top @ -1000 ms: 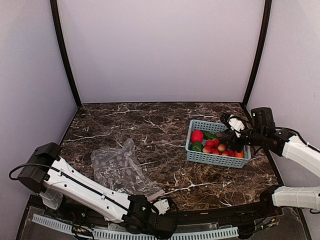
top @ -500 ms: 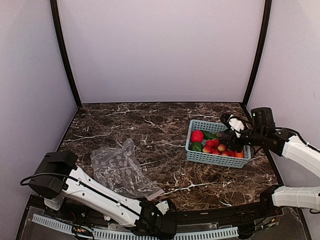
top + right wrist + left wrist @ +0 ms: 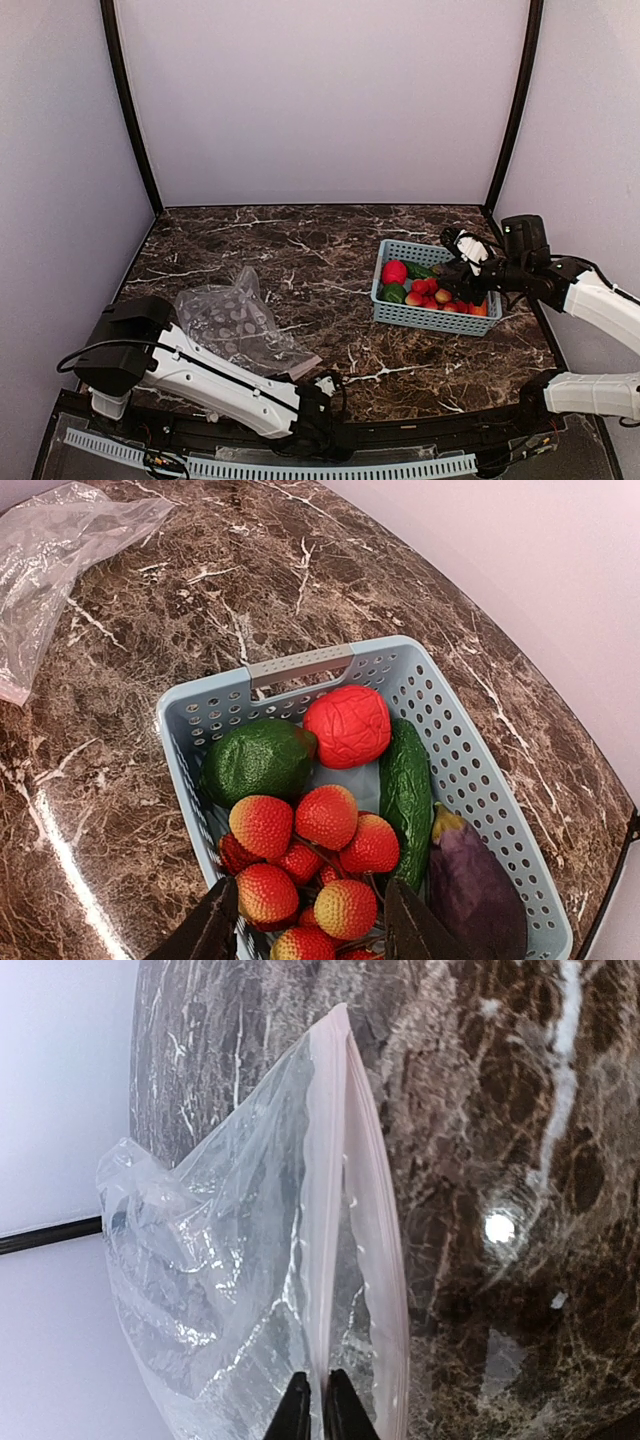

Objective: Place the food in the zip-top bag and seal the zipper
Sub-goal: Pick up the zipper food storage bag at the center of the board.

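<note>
Left arm [image 3: 200, 375] stretched low along near edge of dark marbled table [image 3: 300, 250], left fingers [image 3: 295, 1415] pinching pinkish-white zipper strip [image 3: 325, 1210] of crinkly clear bag [image 3: 235, 325], front left; right fingers [image 3: 208, 930] half spread, empty, over bumpy red toy strawberries [image 3: 325, 817] in light-blue slotted basket [image 3: 480, 780]

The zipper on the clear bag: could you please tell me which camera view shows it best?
Left wrist view: the zipper runs close up along the frame. Top external shows only a thin pale line edging the bag. Right wrist catches just a bag corner.
</note>
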Robot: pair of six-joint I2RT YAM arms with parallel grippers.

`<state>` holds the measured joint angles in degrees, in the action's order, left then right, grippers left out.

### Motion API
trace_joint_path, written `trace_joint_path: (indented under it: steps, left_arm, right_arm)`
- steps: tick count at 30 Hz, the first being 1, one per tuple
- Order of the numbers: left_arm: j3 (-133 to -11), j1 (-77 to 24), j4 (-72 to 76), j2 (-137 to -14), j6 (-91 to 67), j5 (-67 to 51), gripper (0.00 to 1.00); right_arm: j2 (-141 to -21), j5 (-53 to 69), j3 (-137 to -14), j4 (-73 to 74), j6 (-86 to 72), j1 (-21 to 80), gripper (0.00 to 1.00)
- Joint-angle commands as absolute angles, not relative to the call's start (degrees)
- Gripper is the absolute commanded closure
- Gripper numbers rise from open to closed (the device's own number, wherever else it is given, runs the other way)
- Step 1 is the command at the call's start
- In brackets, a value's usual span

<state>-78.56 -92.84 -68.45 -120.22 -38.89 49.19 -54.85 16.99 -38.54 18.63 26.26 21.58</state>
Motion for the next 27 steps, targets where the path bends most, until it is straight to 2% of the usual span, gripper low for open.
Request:
trace_joint_path:
  steps: [1,7,13,16,20,23,27]
  left_arm:
    - [-79.7,-90.7,-73.2,-115.9,-41.7,53.0,0.95]
    - [-79.1,-84.8,-63.8,-105.7,-34.6,51.5,0.99]
    - [-78.9,-75.3,-44.5,-94.0,-22.9,42.1,0.99]
    - [-80.2,-70.1,-38.6,-92.5,-20.1,36.4,0.99]
    - [-82.0,-66.4,-35.9,-92.5,-19.4,34.5,0.99]
    - [-80.9,-64.3,-30.4,-91.7,-20.8,33.9,0.99]
    - [-76.1,-61.3,-11.1,-90.5,-24.3,31.4,0.99]
  right_arm:
    - [-54.7,18.1,-38.2,17.8,26.3,21.3,0.53]
    - [-55.9,19.7,-42.0,19.3,25.2,21.3,0.53]
    - [-64.0,27.9,-54.0,24.0,21.5,21.3,0.52]
    - [-70.3,35.3,-61.4,27.6,16.9,21.4,0.52]
    - [-77.2,46.0,-68.8,29.1,8.1,22.6,0.52]
    - [-81.4,46.4,-74.1,29.3,5.2,26.5,0.52]
    - [-87.3,44.8,-81.0,29.0,0.2,31.1,0.49]
